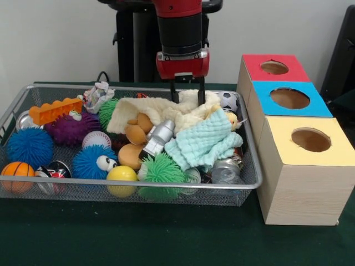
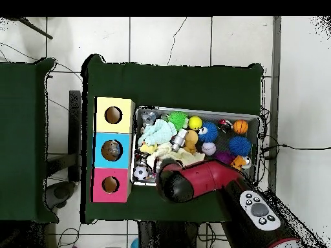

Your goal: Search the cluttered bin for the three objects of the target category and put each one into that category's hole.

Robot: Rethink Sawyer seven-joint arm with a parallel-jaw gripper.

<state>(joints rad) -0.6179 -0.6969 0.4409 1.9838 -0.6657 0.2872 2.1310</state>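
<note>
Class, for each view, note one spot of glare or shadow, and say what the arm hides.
Front view: light glints off the crushed silver metal can; the hole in the yellow-topped wooden box is dark inside. Overhead view: the red and black robot arm covers part of the wire mesh bin, hiding some of the toys.

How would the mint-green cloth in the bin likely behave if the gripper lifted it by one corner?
The mint-green cloth lies crumpled in soft folds, so it would probably hang limp. It looks light. Draped over a can and beside the silver toy, it may drag them along.
</note>
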